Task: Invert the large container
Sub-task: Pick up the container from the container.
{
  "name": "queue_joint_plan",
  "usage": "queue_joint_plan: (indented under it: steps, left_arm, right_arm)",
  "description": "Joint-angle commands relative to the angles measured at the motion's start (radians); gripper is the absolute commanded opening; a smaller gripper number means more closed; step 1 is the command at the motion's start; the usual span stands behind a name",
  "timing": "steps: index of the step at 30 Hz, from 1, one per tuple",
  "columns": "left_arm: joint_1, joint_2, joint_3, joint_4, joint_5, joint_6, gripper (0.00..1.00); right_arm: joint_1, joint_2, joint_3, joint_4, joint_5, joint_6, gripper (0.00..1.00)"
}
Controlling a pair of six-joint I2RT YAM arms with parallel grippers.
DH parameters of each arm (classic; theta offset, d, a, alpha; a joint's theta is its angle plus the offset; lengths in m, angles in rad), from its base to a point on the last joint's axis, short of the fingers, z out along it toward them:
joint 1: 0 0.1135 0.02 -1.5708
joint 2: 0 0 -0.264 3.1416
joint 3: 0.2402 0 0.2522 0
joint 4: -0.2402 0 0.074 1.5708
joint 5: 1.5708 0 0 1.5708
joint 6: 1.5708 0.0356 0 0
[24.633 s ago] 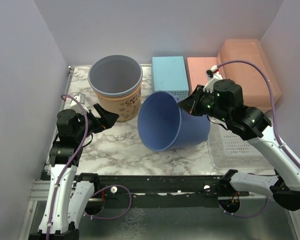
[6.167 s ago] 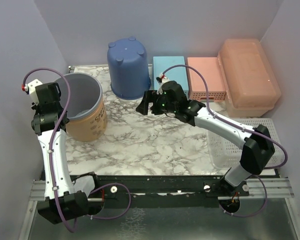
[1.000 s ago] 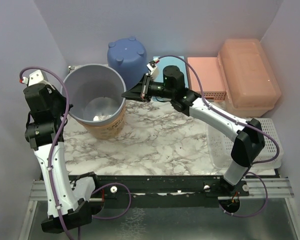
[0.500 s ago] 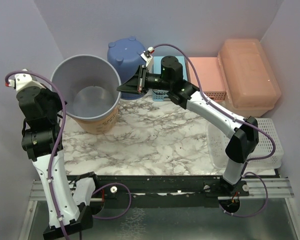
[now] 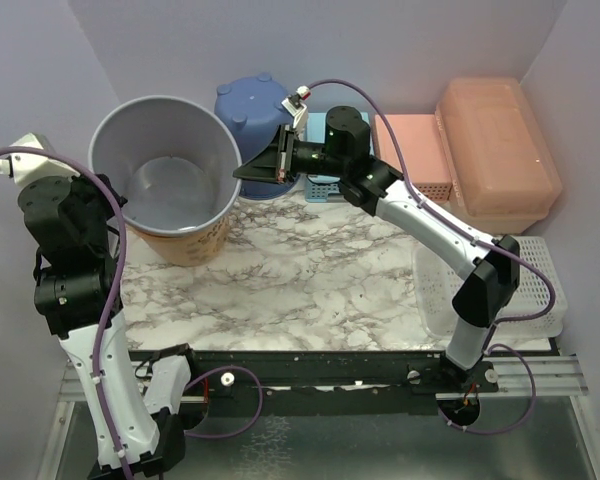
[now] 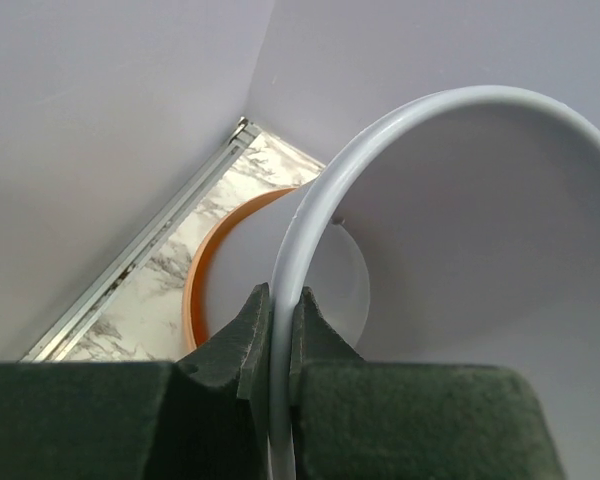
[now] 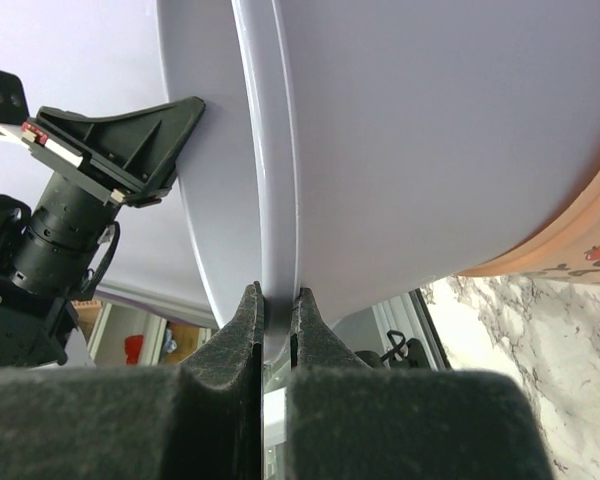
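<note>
Seen from above, the large translucent peach-orange rectangular lidded plastic box (image 5: 495,135) sits at the back right corner of the marbled desk (image 5: 310,280), apart from both arms. In the left wrist view, the left end effector (image 6: 278,322) is clamped on the rim of a round grey bucket (image 6: 460,230). In the right wrist view, the right end effector (image 7: 276,312) is clamped on that rim too.

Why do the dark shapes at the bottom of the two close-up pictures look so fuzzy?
Left wrist view: the left gripper sits too close to the lens, so it blurs; the bucket rim is crisper. Right wrist view: same for the right gripper. Top view: sharp, evenly lit.
</note>
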Motion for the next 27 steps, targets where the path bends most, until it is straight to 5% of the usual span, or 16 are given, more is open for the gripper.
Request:
queue_joint_plan:
  steps: [1,27]
  left_arm:
    - [-0.004,-0.01,0.075,0.147,-0.004,-0.105,0.0]
    - [-0.048,0.003,0.095,0.368,0.461,-0.219,0.0]
  right_arm:
    - [0.03,-0.043,0.012,-0.027,-0.077,-0.066,0.01]
    - [0.029,-0.294,-0.069,-0.13,0.063,-0.287,0.01]
